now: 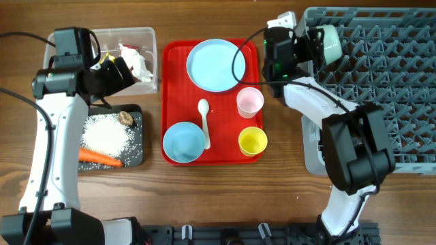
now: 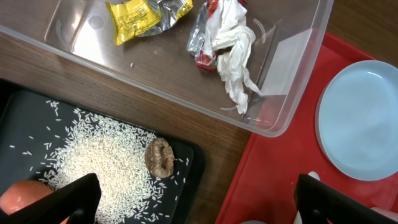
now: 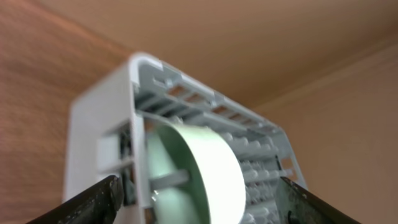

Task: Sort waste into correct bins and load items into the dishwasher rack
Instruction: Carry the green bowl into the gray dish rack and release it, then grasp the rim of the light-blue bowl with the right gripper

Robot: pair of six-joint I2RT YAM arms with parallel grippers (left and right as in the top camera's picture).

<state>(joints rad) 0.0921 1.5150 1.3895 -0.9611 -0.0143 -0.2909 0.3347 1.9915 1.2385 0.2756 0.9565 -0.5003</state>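
- Left claw (image 2: 199, 202): fingers spread wide at the two lower corners of the wrist view, nothing between them. Released.
- From overhead it hangs over the near edge of the tub (image 2: 81, 37), above the gap between the tub and the black tray (image 2: 25, 124).
- Tub holds the yellow wrapper (image 2: 146, 15) and, just beside it, the red-white wrapper (image 2: 227, 50). Both are crumpled and lie on the tub floor.
- Black tray holds a patch of rice (image 1: 105, 133), with the brown lump (image 2: 160, 155) at its edge on the tub side. The carrot (image 1: 101, 158) lies along the tray's near side.
- Red tray (image 1: 225, 122) sits mid-table. On it are the plate (image 1: 212, 64) at the far end, the pink cup (image 1: 249, 102), the yellow cup (image 1: 253, 141), and the spoon (image 1: 204, 122) lying lengthwise. One bowl (image 1: 182, 143) sits at the near left corner, upright.
- Right claw (image 3: 199, 186): at the far left corner of the rack (image 1: 395, 82), fingers well apart. Released.
- Second bowl (image 3: 193, 174) stands on its rim in that rack corner, among the pegs. It is between the right fingers and clear of both pads in the wrist view.
- Rack sits right of the red tray, apart from it.
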